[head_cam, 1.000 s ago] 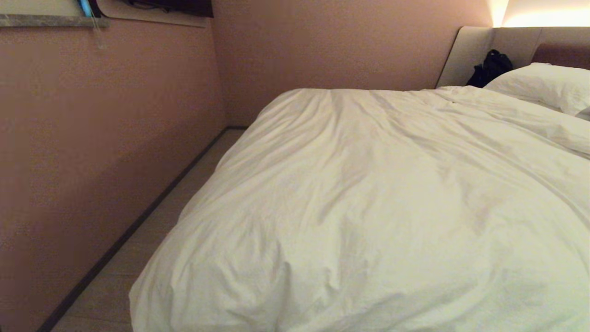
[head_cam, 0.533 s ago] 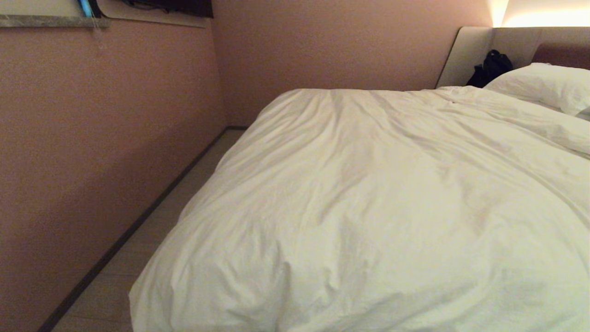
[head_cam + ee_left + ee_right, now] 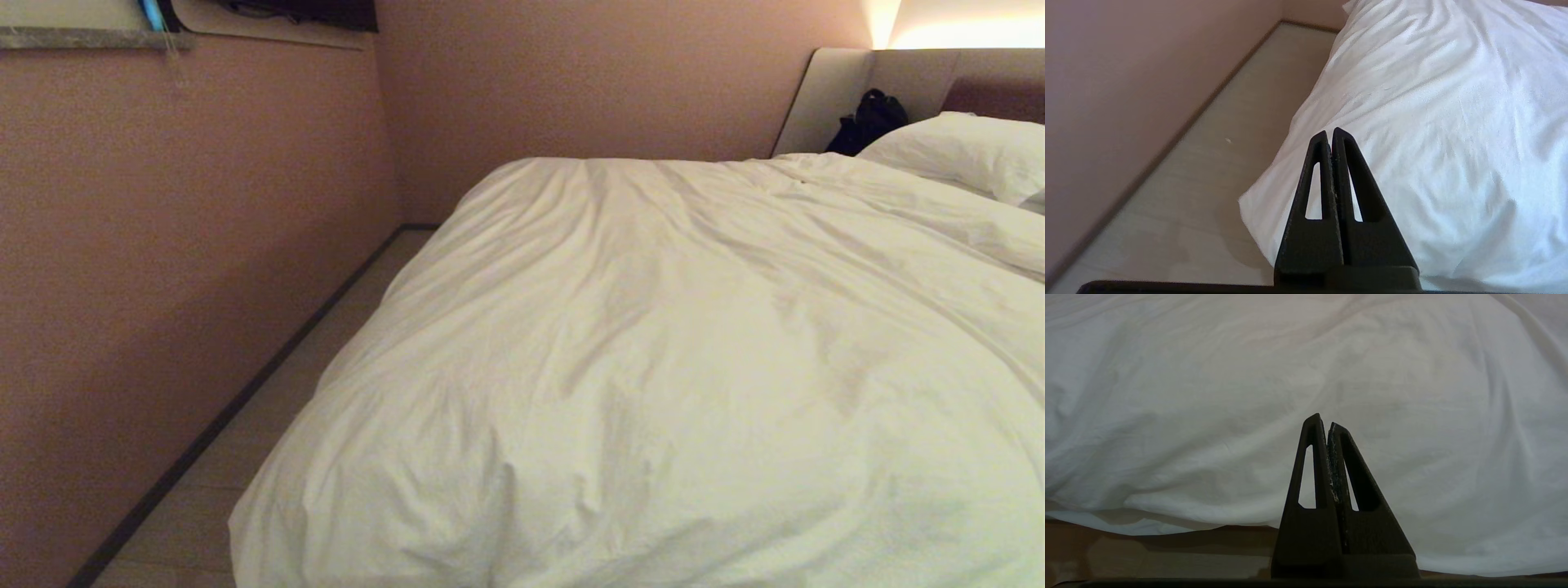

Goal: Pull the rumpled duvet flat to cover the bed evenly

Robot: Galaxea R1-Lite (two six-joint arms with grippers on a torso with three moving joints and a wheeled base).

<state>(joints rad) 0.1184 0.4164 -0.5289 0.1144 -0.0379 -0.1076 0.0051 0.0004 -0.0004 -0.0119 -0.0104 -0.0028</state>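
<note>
Left gripper (image 3: 1329, 136) pinched closed on nothing beside the duvet (image 3: 653, 367), which sprawls creased over the bed (image 3: 841, 90). It looks soft and bulky; grab the overhanging corner. Right gripper (image 3: 1323, 424) closed, empty.

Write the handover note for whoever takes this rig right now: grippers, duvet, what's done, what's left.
Left gripper: shut, empty, in the air by the duvet's corner nearest the robot's left, above the floor.
Right gripper: shut, empty, facing the duvet's near edge.
Neither arm shows in the head view.
Duvet: spread over the bed up to the pillow by the headboard, hanging over the side towards the wall.
Done: most of the spreading, it seems; no mattress shows.
Left: creases and a puffy mound near the foot; probably check both sides hang evenly.
</note>
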